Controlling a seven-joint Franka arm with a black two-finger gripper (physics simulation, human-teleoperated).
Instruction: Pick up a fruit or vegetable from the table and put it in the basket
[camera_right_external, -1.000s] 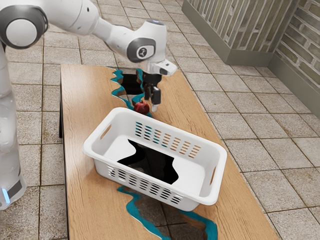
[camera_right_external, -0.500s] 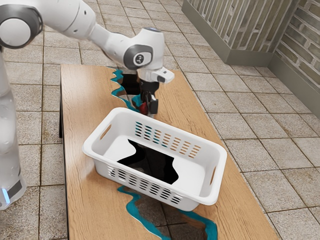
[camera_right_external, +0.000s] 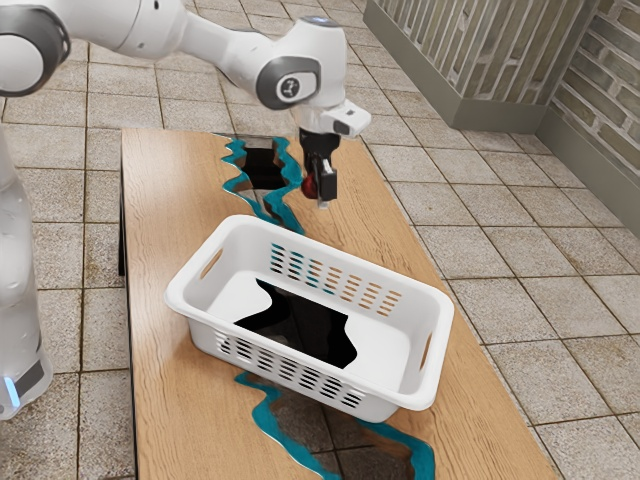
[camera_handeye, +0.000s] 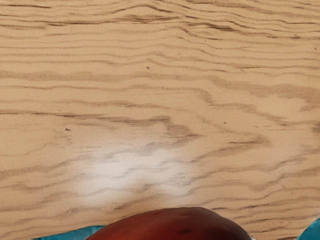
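Note:
Above the table's far part, my gripper (camera_right_external: 318, 192) is shut on a dark red, round fruit (camera_right_external: 309, 187), raised off the tabletop. Part of the fruit is hidden by a finger. In the wrist view the red fruit (camera_handeye: 170, 225) rises from the lower edge, with wood grain beyond it. A white plastic basket (camera_right_external: 190, 292) with slotted sides stands on the table, nearer the exterior camera than my gripper. Nothing lies inside it; the dark patch in it looks like part of its floor or the table showing through.
The wooden table (camera_right_external: 165, 220) has a wavy teal-edged inlay (camera_right_external: 283, 215) with dark glassy parts, running under the basket. Tiled floor (camera_right_external: 540, 300) surrounds the table, and a slatted wall stands behind it in the exterior view.
The gripper came down around the fruit, took hold of it, and has since risen with it, shifting slightly toward the exterior view's right. The basket has stayed where it was.

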